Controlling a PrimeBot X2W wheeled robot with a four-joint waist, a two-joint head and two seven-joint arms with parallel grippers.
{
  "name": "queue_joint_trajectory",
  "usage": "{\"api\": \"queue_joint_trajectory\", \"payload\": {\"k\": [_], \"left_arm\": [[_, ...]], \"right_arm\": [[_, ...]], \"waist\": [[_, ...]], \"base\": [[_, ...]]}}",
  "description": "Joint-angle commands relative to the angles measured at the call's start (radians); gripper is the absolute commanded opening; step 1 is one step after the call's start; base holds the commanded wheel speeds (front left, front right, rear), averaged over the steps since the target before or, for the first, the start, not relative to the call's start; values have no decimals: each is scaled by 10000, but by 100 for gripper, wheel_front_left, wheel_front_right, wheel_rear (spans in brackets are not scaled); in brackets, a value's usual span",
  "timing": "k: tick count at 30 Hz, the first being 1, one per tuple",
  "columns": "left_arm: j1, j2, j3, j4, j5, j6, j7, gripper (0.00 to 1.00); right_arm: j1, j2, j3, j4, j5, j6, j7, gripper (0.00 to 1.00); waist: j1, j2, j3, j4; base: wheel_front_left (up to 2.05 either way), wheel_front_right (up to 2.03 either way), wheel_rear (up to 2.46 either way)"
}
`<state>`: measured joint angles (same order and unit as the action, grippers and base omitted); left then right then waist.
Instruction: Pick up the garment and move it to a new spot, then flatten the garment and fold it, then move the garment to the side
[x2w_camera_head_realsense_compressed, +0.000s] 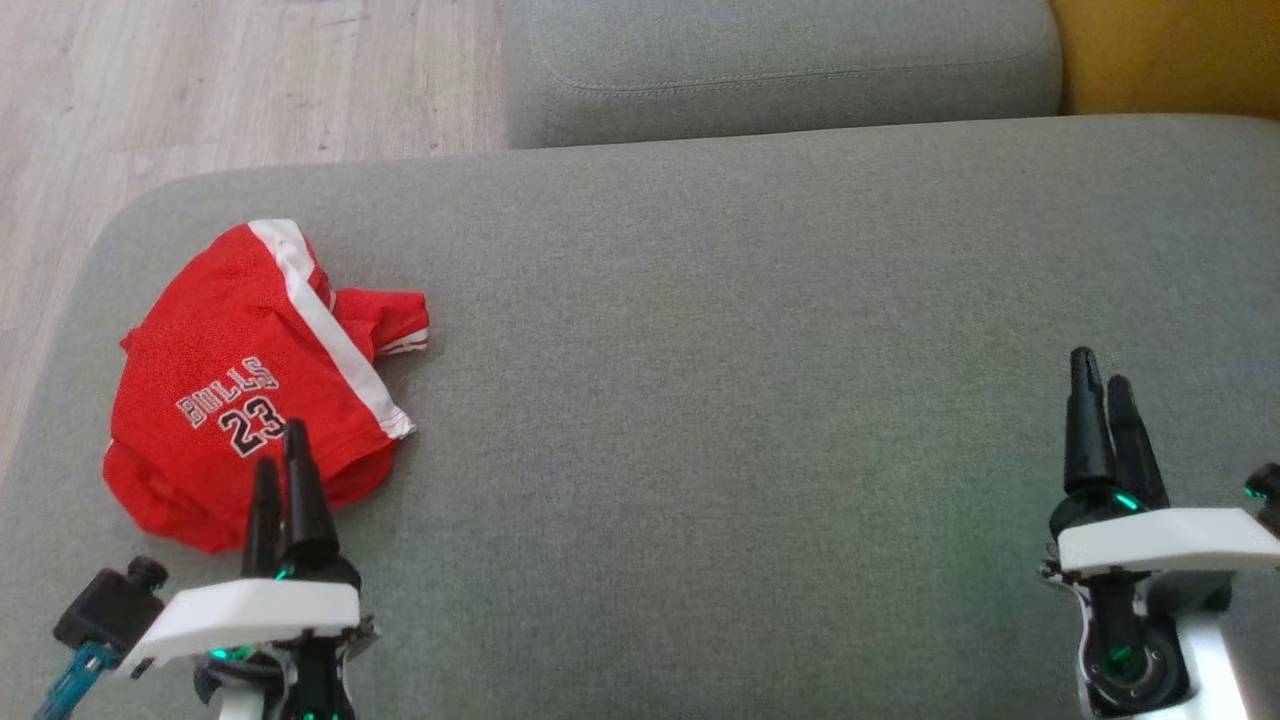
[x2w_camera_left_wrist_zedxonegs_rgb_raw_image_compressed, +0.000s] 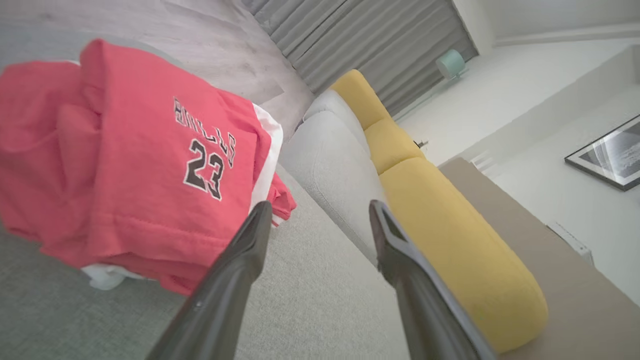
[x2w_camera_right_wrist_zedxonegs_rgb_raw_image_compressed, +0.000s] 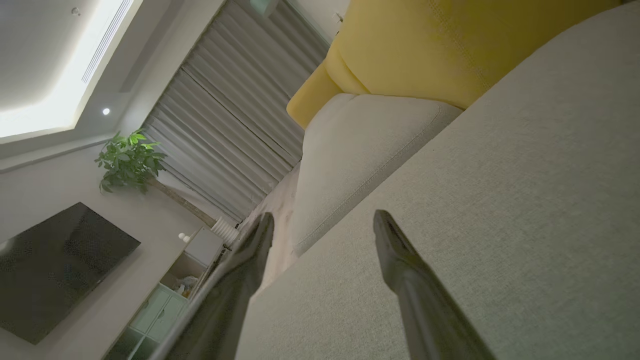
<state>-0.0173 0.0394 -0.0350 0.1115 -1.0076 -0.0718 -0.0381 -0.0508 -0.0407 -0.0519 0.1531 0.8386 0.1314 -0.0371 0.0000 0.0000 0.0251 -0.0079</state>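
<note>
The garment (x2w_camera_head_realsense_compressed: 240, 380) is a red jersey with a white stripe and the print "BULLS 23", lying crumpled at the left of the grey sofa seat (x2w_camera_head_realsense_compressed: 720, 400). My left gripper (x2w_camera_head_realsense_compressed: 282, 448) hangs over its near edge, open, with nothing between its fingers. The left wrist view has the garment (x2w_camera_left_wrist_zedxonegs_rgb_raw_image_compressed: 125, 160) to the left of the left gripper (x2w_camera_left_wrist_zedxonegs_rgb_raw_image_compressed: 320, 212), its left fingertip (x2w_camera_left_wrist_zedxonegs_rgb_raw_image_compressed: 260, 215) close to the hem. My right gripper (x2w_camera_head_realsense_compressed: 1100, 372) stands open over bare cushion at the right, far from the garment. From the right wrist, the right gripper (x2w_camera_right_wrist_zedxonegs_rgb_raw_image_compressed: 322, 222) has the sofa and the room beyond ahead of it.
A grey back cushion (x2w_camera_head_realsense_compressed: 780, 70) runs along the far side, with a yellow cushion (x2w_camera_head_realsense_compressed: 1170, 55) at the far right. Wooden floor (x2w_camera_head_realsense_compressed: 200, 90) lies past the seat's rounded left edge. The middle and right of the seat are bare fabric.
</note>
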Motion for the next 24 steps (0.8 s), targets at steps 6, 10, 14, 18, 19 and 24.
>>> {"api": "queue_joint_trajectory", "payload": {"k": [6, 10, 14, 18, 19, 24], "left_arm": [[-671, 68, -260, -419, 1462, -83, -300, 100], [-717, 70, -424, -537, 2085, 8, -419, 100], [-749, 73, -605, -618, 2609, 56, -538, 100], [-780, 88, -793, -647, 3126, 59, -627, 100], [-787, 90, -847, -662, 3279, 79, -657, 100], [-893, 313, -1343, -675, 4264, 164, -806, 100]], "right_arm": [[-500, -65, 414, -593, -1481, -4, -324, 100], [-507, -67, 558, -678, -2215, -4, -442, 100], [-506, -69, 658, -806, -2877, -4, -560, 100], [-505, -70, 727, -898, -3356, -4, -648, 100], [-503, -71, 750, -934, -3509, -4, -678, 100], [-506, -73, 878, -1120, -4308, -5, -826, 100]], "waist": [[0, 0, 22, -28], [0, 0, 29, -48], [0, 0, 29, -53], [0, 0, 12, -64], [0, 0, 8, -67], [0, 0, 18, -88]], "base": [[0, 0, 0], [0, 0, 0], [0, 0, 0], [0, 0, 0], [0, 0, 0], [0, 0, 0]]}}
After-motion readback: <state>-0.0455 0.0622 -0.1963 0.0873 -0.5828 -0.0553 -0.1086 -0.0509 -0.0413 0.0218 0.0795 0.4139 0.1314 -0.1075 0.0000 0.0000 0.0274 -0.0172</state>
